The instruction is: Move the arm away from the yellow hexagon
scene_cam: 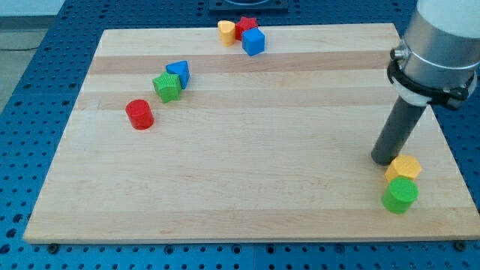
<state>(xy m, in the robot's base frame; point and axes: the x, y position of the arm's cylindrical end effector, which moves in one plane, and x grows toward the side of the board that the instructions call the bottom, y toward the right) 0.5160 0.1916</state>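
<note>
My tip (385,160) sits just up-left of yellow hexagon (403,168), near-touching. Green cylinder (400,196) just below hexagon. No fingers: bare rod, holding nothing. Retreat likely up-left, 1 short slide over open board (247,172).

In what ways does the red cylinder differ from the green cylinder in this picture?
The red cylinder stands in the view's left half, while the green cylinder stands near the view's bottom right corner. The red cylinder stands alone, apart from other blocks; the green cylinder sits right against the yellow hexagon. My tip is close to the green cylinder, just past the hexagon, but far from the red one. Both are upright cylinders of similar size.
</note>
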